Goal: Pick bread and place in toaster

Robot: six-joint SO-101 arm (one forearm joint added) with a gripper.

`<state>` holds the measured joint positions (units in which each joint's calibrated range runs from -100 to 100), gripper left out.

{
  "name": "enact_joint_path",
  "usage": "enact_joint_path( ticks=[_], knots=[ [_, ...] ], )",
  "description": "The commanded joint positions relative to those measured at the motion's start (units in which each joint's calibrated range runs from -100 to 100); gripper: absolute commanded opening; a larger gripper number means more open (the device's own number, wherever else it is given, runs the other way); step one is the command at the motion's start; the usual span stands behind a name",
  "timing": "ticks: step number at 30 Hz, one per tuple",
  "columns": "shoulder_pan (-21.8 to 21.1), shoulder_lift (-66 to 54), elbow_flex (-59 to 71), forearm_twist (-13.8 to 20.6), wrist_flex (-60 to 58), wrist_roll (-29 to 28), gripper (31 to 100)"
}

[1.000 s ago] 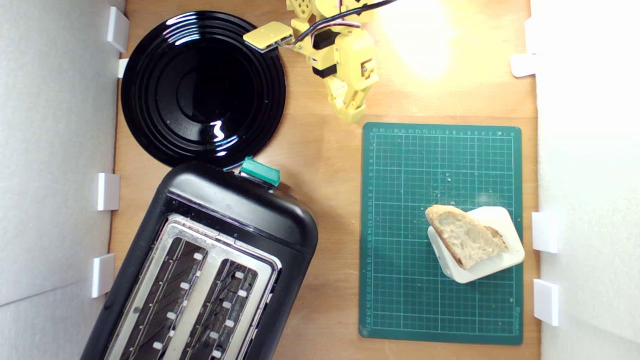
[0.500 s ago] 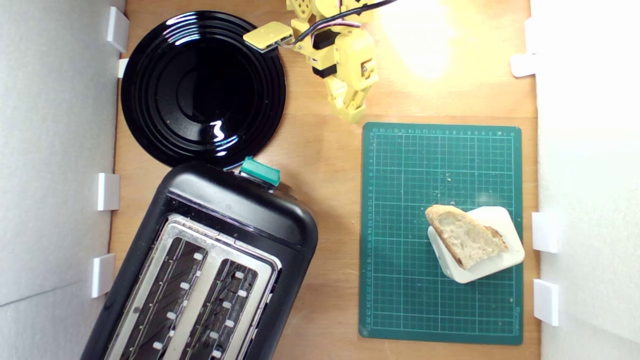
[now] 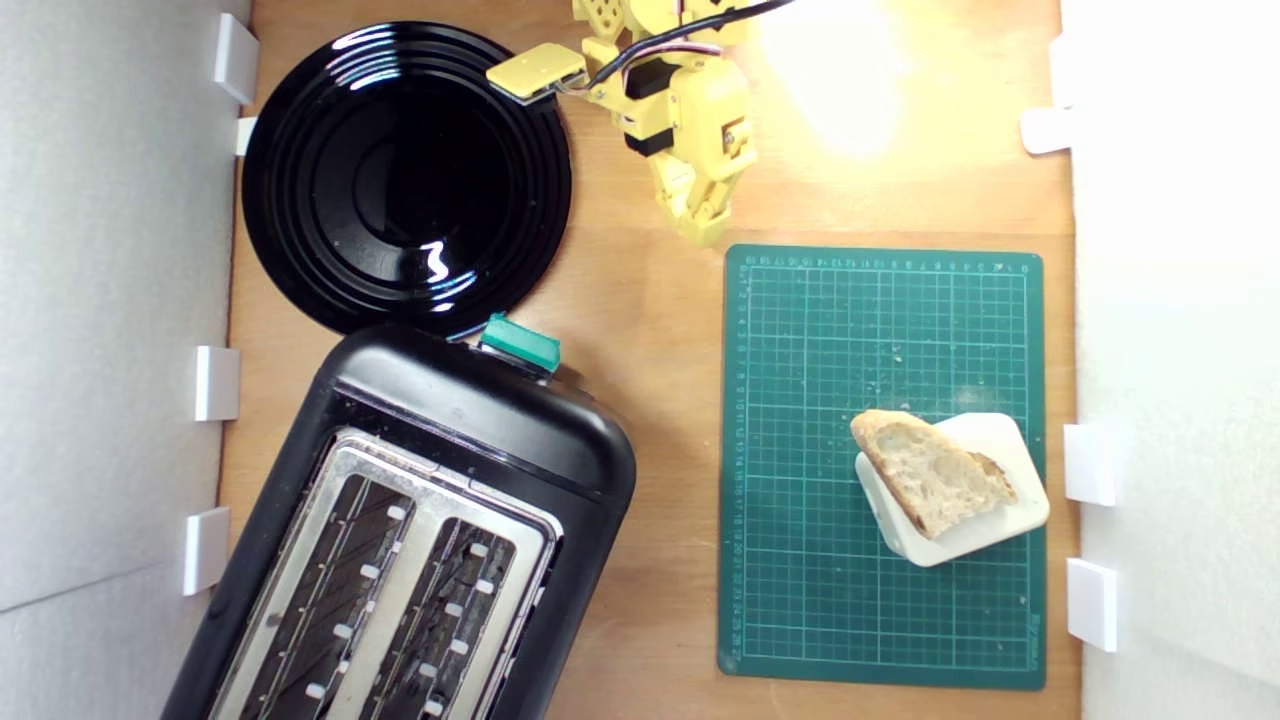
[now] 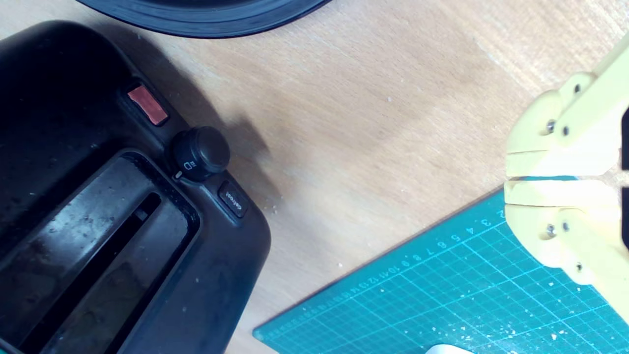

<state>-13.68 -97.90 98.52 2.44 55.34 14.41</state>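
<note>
Wrist view: toaster (image 4: 98, 221) slots dark, bread hidden, end effector (image 4: 511, 178) cropped.

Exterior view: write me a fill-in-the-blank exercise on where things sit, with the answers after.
1. The bread lies on a cream ____ on the green cutting mat.
2. The toaster has ____ slots, both empty.
3. The gripper hangs over bare wood with its jaws ____.
4. The black plate holds ____.

Answers: box; two; shut; nothing
</note>
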Motion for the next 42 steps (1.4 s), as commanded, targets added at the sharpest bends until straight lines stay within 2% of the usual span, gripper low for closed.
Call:
enact_joint_path(
  ticks=[1, 12, 19, 27, 35, 42],
  knots=[
    [-0.5, -0.44, -0.06, 0.55, 0.04, -0.1, 31.0],
    [-0.58, -0.44, -0.06, -0.09, 0.04, -0.1, 31.5],
    [2.48, -0.44, -0.15, -0.18, -0.05, 0.11, 31.6],
    [2.48, 0.98, -0.52, -0.18, -0.39, 0.26, 31.6],
    [2.0, 8.63, -0.88, -0.36, -10.97, 0.16, 31.6],
    [1.44, 18.78, -0.79, -6.52, -24.28, 0.37, 31.6]
  ],
)
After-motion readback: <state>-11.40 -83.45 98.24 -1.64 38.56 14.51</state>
